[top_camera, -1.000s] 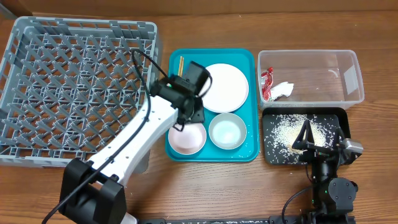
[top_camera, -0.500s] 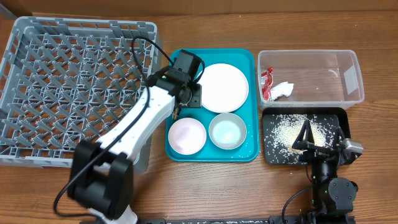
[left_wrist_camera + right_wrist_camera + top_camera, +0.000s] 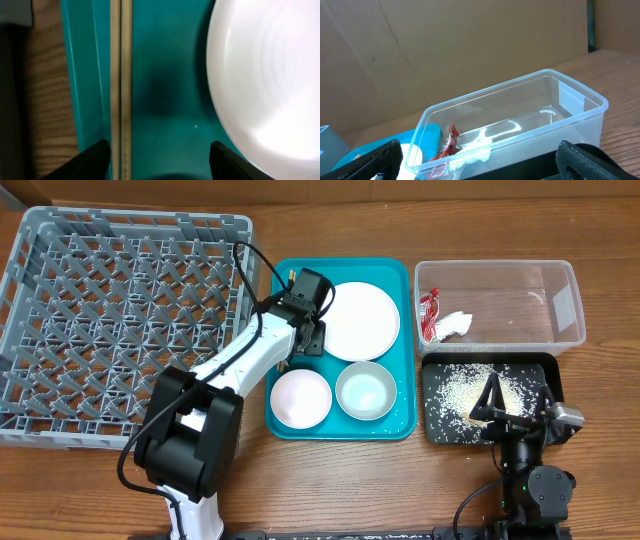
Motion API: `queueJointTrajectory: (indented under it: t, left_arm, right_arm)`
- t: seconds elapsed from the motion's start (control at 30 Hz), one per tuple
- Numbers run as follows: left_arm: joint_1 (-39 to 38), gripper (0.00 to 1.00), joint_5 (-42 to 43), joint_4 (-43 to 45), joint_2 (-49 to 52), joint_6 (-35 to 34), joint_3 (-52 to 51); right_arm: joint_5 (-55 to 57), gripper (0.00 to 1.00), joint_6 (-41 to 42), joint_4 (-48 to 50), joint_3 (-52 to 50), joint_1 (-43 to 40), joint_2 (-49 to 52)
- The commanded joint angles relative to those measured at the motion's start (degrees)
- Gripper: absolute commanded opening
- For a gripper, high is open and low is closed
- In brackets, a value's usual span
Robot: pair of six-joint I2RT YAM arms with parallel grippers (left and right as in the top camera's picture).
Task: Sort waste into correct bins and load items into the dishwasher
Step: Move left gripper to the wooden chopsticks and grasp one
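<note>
While hovering over the chopsticks [image 3: 120, 75] with jaws apart and nothing gripped, shift the left gripper [image 3: 160, 156] sideways toward the tray wall [image 3: 80, 75] to bring the pair to the middle of the gap. At present it lies just inside the wall-side finger, running straight ahead. Keep the other finger clear of the plate [image 3: 270, 75] just beyond it. Come down level, probably with one tip slipping into the narrow gap by the wall. Close slowly to gather both sticks instead of rolling them apart. Lift straight, check for both sticks in the grip, then carry to the rack [image 3: 120, 310], right beside the tray on the wall side. Leave the right gripper [image 3: 493, 405] parked, spread wide and empty over the black tray [image 3: 535, 380].
</note>
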Motion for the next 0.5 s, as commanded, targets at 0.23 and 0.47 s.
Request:
queueJointTrajectory:
  t: [0.23, 0.47]
  left_arm:
    - [1.5, 0.52, -1.7, 2.3, 0.5, 2.6, 0.0]
    - [1.6, 0.49, -0.5, 2.7, 0.5, 2.6, 0.0]
  right_arm:
    - [0.4, 1.00, -0.4, 0.4, -0.6, 0.3, -0.6]
    - [0.4, 1.00, -0.4, 0.4, -0.6, 0.3, -0.6]
